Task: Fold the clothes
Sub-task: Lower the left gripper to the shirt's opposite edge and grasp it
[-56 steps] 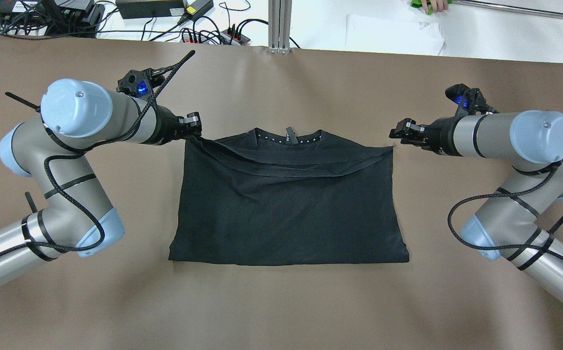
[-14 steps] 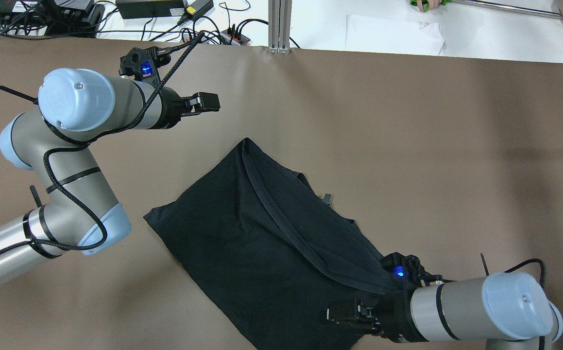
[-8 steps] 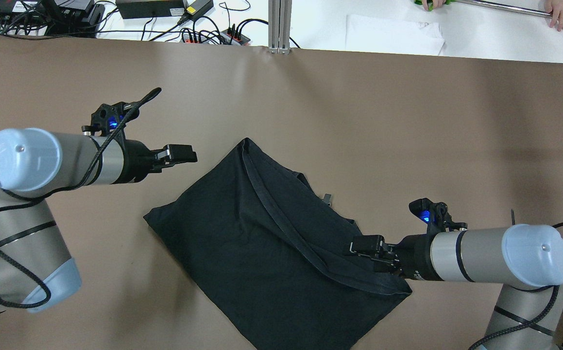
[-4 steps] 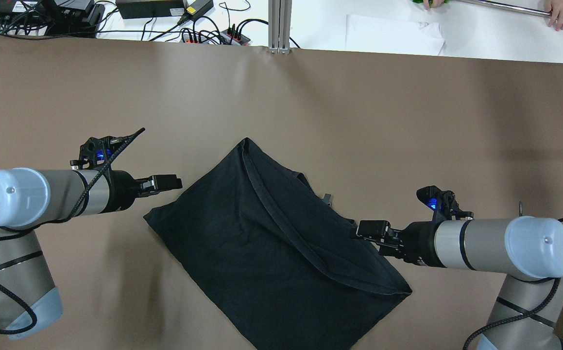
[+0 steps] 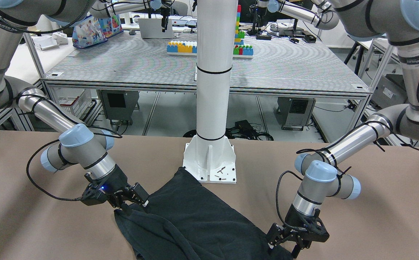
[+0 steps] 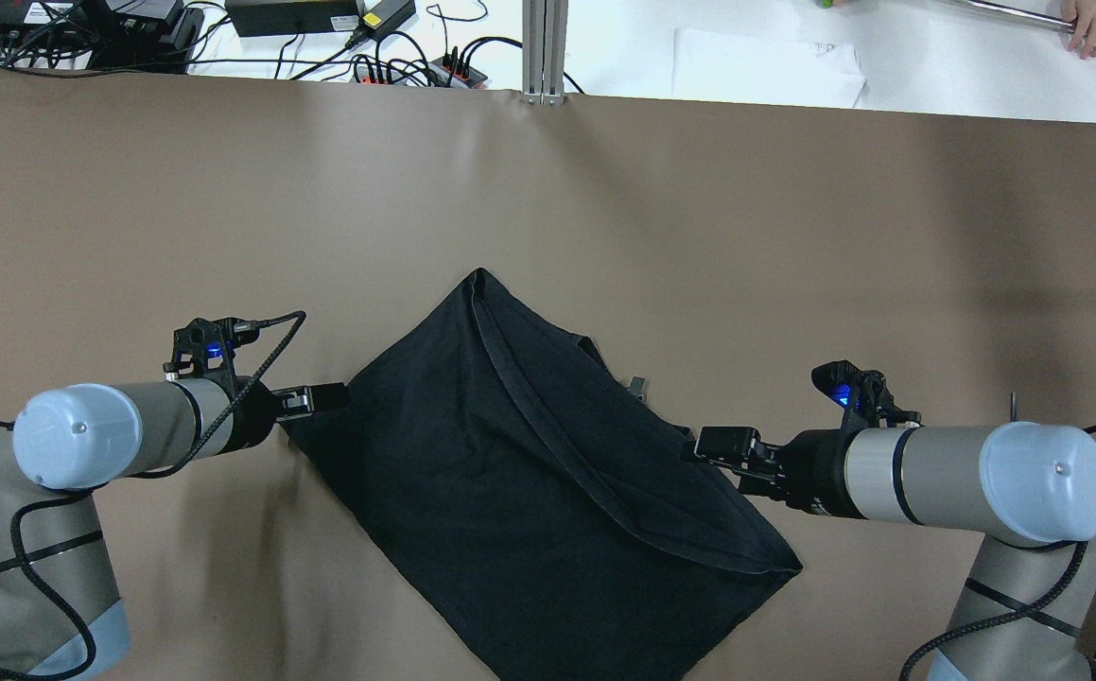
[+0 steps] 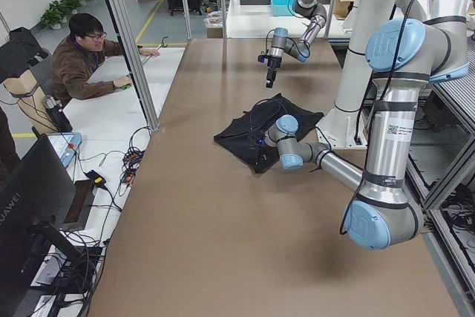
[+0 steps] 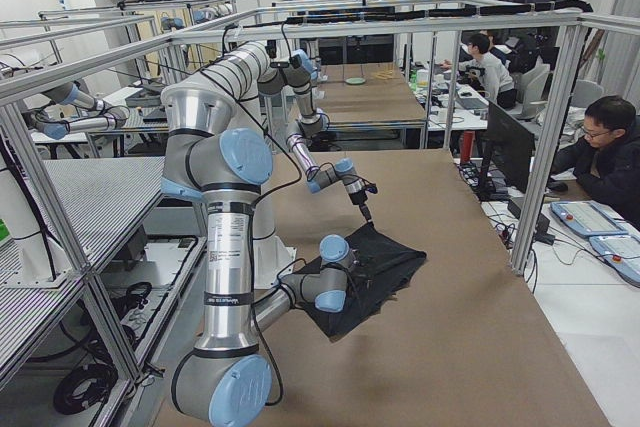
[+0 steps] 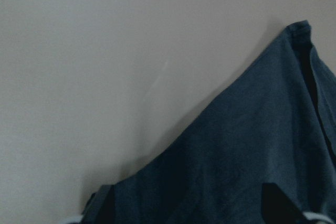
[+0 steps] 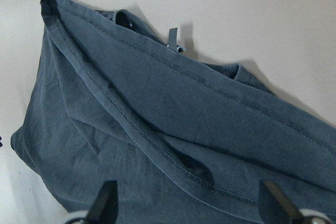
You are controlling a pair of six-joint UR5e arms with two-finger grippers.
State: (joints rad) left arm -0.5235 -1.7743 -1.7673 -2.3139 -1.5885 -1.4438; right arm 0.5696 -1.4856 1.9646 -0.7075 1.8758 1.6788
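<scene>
As the left gripper (image 6: 335,395) drops from the far side of the table (image 6: 793,236) to the left corner of the black garment (image 6: 510,501), fingers spread wide over cloth, the half-folded piece lies slantwise at mid-table: soft, matte, a stitched hem band (image 6: 548,445) crossing it diagonally. At its right edge the right gripper (image 6: 710,443), having let go, waits with fingers apart, seemingly ready for another fold.
</scene>
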